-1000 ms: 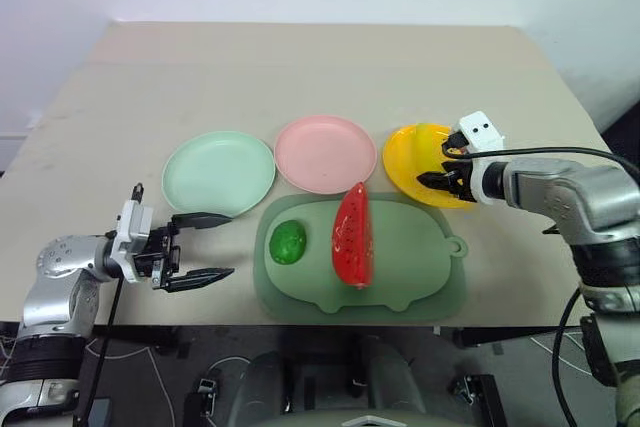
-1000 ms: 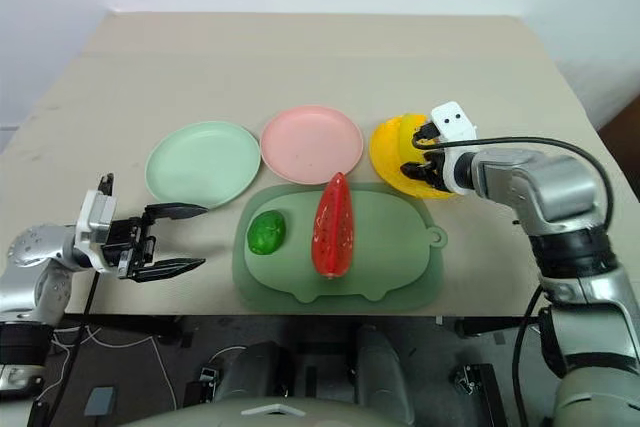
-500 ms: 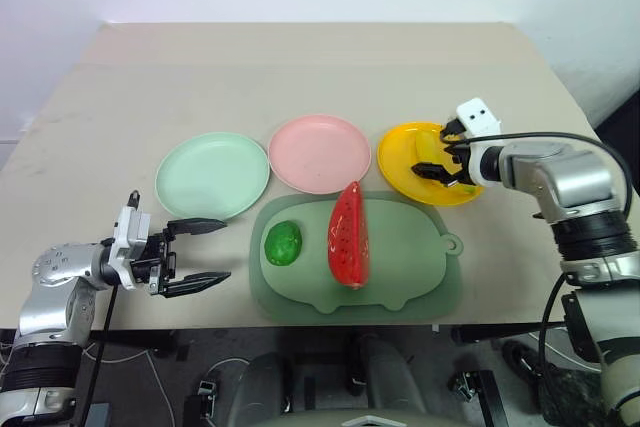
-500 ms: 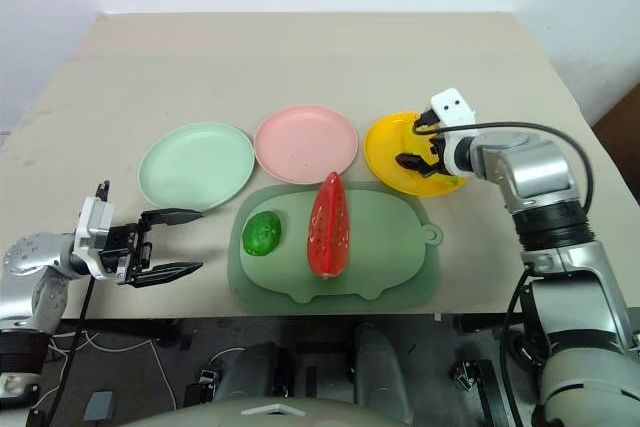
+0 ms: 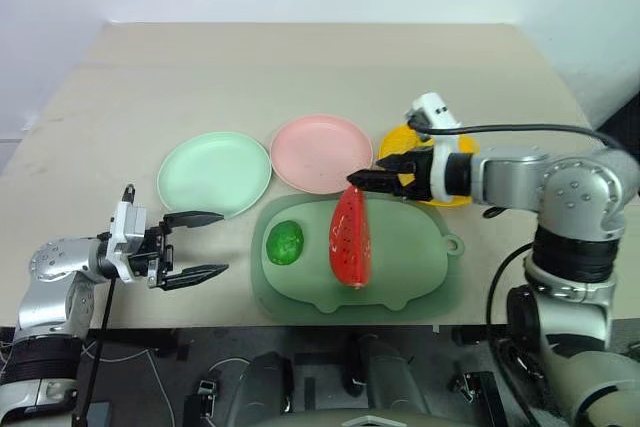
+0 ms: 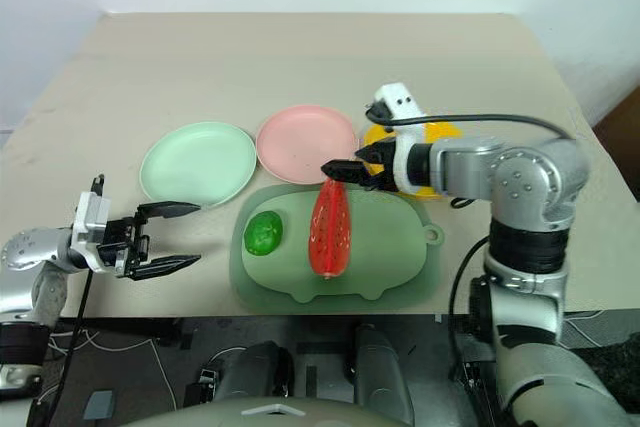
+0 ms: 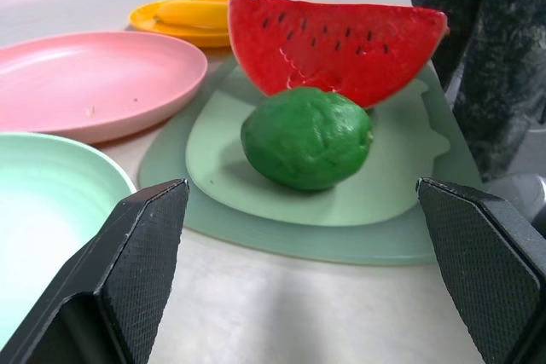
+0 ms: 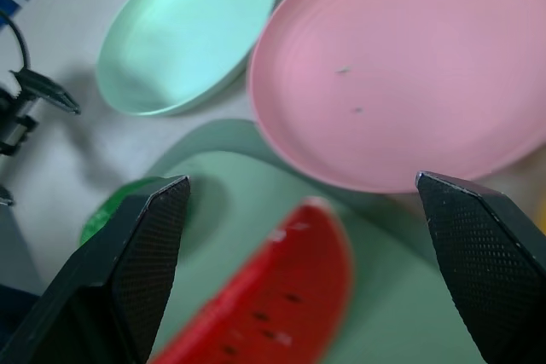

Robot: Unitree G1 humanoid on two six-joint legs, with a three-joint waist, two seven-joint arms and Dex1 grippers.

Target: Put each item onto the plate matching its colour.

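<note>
Beige matte tabletop (image 5: 300,77) against a plain white wall, bearing three equal round shallow plastic plates in a row: mint green plate (image 5: 214,172), pale pink plate (image 5: 321,152), bright yellow plate (image 7: 183,19). Nearer, one large grey-green animal-shaped mat (image 5: 410,267), smooth and flat. Three glossy toy foods counted: round green fruit (image 5: 285,243) and red watermelon wedge with black seeds (image 5: 351,237), both on the mat, wedge standing on edge; curved yellow banana (image 7: 194,12) lying on the yellow plate, judging by the left wrist view, though partly hidden behind the right arm from above. Two grippers, each with two black fingers. Left gripper (image 5: 195,245) spread wide, level, near the mat's left edge, holding nothing. Right gripper (image 5: 362,178) spread too, empty, poised above the wedge's top, between pink plate and mat.
</note>
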